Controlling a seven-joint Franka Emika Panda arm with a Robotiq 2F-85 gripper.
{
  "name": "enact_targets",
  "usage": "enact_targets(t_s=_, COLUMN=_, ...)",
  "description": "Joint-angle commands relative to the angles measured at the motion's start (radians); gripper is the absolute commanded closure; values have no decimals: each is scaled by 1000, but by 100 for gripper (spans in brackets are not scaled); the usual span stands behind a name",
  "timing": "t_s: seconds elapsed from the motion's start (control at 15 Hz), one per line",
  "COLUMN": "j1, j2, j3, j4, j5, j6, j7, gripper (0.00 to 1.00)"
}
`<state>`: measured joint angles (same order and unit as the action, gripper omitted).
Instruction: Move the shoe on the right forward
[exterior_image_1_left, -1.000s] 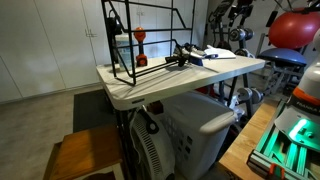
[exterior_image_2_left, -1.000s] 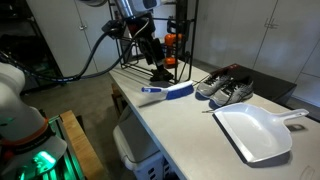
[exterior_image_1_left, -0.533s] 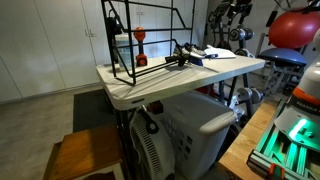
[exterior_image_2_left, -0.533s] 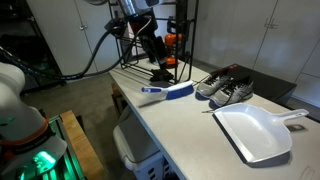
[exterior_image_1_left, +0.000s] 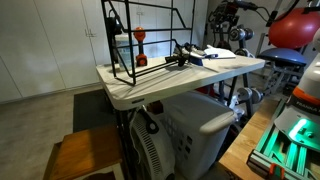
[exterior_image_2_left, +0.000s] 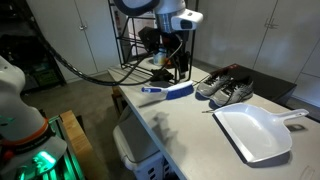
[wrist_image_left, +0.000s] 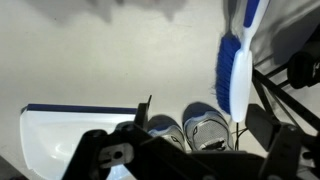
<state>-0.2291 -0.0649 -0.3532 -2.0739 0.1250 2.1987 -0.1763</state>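
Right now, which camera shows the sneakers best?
An exterior view: both sneakers sit whole. The wrist view shows only parts behind the gripper; in an exterior view past the wire rack, they're too small to tell.

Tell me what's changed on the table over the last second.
The gripper sank a little from beside the wire rack and swung toward the shoes. It now hangs above the table, open and empty. Nothing was taken hold of or let go. The shoes, blue brush, white dustpan and rack lie where they were.
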Motion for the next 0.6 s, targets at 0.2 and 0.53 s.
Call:
enact_targets(t_s=0.2, j1=-98, j2=346, j3=26, j4=274, j5=261, j6=-42, j7=17, gripper=0)
enact_targets(t_s=0.53, j1=-183, j2=527, j3=84, j4=437, j5=377, j6=-54, j7=127, gripper=0)
